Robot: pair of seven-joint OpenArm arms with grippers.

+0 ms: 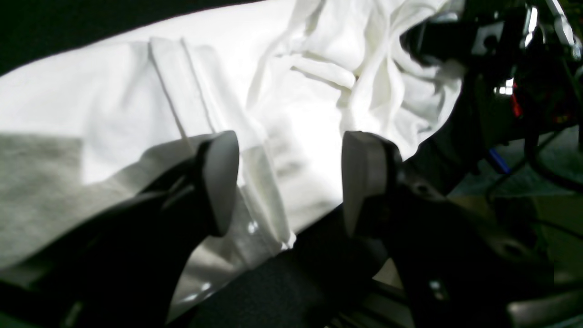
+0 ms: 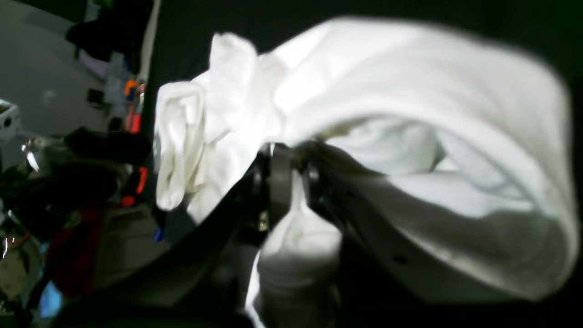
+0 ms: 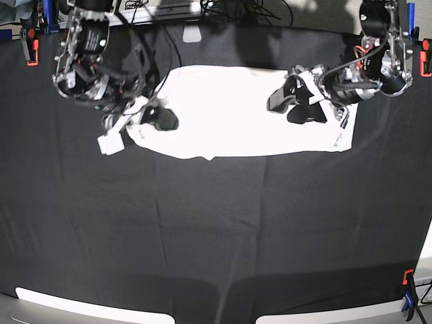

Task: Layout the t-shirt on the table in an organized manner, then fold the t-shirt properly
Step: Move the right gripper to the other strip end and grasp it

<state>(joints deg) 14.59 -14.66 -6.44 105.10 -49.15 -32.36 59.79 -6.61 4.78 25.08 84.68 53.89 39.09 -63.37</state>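
Observation:
The white t-shirt [image 3: 229, 115] lies spread along the far part of the black table [image 3: 216, 229], its left end bunched. My right gripper [image 3: 154, 116] is at that left end. In the right wrist view its fingers [image 2: 278, 180] are pressed together with a fold of the t-shirt [image 2: 410, 82] pinched between them and cloth billowing around. My left gripper [image 3: 282, 109] hovers over the shirt's right part. In the left wrist view it [image 1: 291, 182] stands open above the t-shirt [image 1: 136, 100], with nothing between its fingers [image 1: 221, 180].
Red clamps [image 3: 30, 50] [image 3: 425, 59] [image 3: 407, 277] hold the black cloth at the table's corners. Cables and equipment [image 3: 169, 8] line the far edge. The table's near edge [image 3: 94, 307] runs along the bottom of the base view.

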